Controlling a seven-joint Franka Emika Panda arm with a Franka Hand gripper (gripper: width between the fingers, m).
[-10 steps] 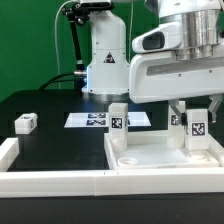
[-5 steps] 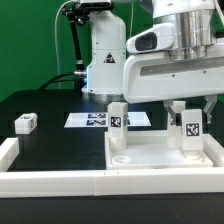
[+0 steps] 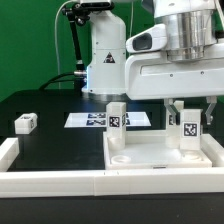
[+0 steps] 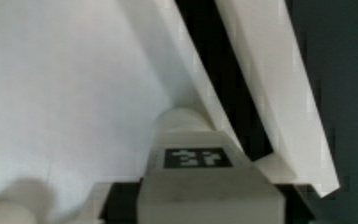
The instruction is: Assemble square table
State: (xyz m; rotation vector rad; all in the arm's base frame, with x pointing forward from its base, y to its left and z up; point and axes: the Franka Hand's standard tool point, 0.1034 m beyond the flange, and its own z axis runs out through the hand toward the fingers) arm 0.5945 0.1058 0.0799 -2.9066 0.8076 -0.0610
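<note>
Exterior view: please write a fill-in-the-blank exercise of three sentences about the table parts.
The loose leg block lies at the exterior view's ___.
The end effector holds a leg standing on the square slab, at the exterior view's ___.
The table beneath the parts is ___ in colour.
Missing: left, right, black.

White parts on a black tabletop (image 3: 60,145), green backdrop (image 3: 30,50).
Square table slab (image 3: 160,168) white; each leg block (image 3: 118,122) white with a black-and-white square tag; marker board (image 3: 85,119) white with black tags.
</note>
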